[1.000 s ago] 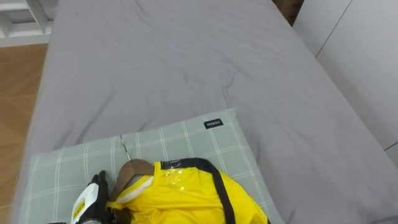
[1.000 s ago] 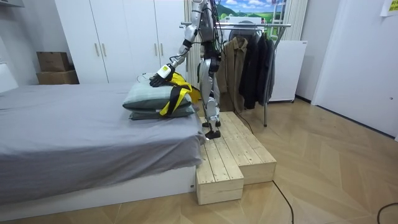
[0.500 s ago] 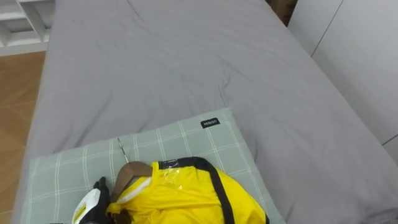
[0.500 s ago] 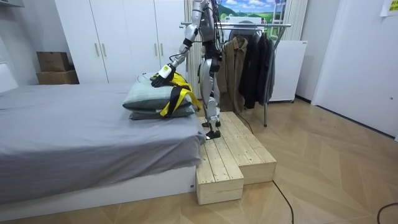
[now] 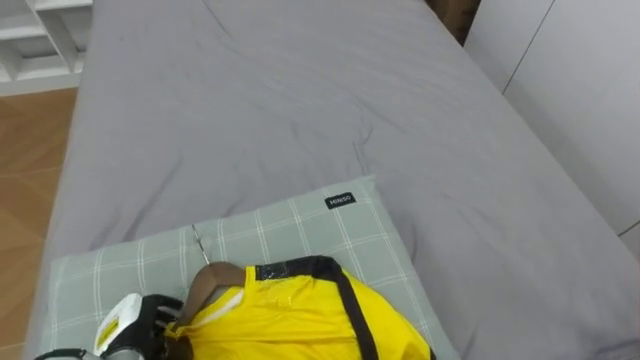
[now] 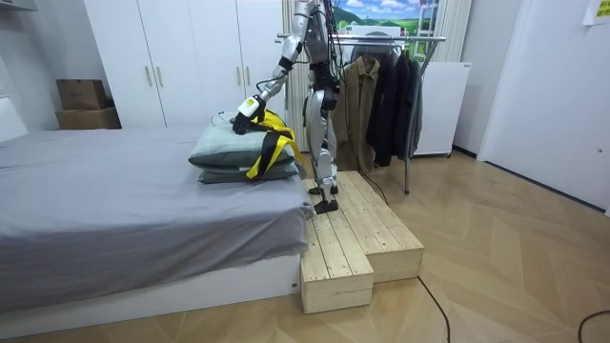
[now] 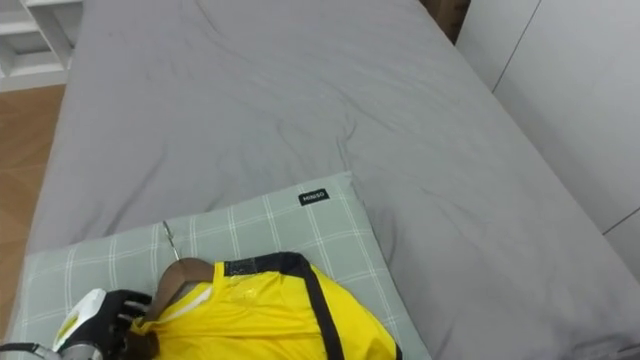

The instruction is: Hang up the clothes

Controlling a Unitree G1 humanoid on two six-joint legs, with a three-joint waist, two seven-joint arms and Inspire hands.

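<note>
Your left hand point(image 5: 135, 318) comes in at the lower left of the eye views. Its dark fingers point(image 5: 165, 308) are curled onto the collar edge of the yellow jacket point(image 5: 290, 320), right where the brown wooden hanger point(image 5: 215, 278) pokes out of the neck. So the hand is closing on the jacket. You cannot tell whether the fingers also catch the hanger's wood.

The hanger's thin metal hook point(image 5: 200, 240) lies flat on the pillow, pointing away from you toward the middle of the bed. The jacket has a black band point(image 5: 350, 300) along its opening. It lies bunched on the green checked pillow point(image 5: 300, 225), covering the part nearest you.

The pillow sits on the grey bed point(image 5: 280, 100), whose cover is lightly creased.

In the room view you stand upright on a wooden platform point(image 6: 357, 238) at the side of the bed, facing the bed. Your left arm reaches out over the pillow, which lies on top of a second pillow point(image 6: 229, 171). From there one side of the jacket hangs down over the front of both.

Behind you stands a clothes rack point(image 6: 381, 40) with dark coats point(image 6: 386, 95) on it. White wardrobe doors point(image 6: 181, 57) fill the wall beyond the bed.
</note>
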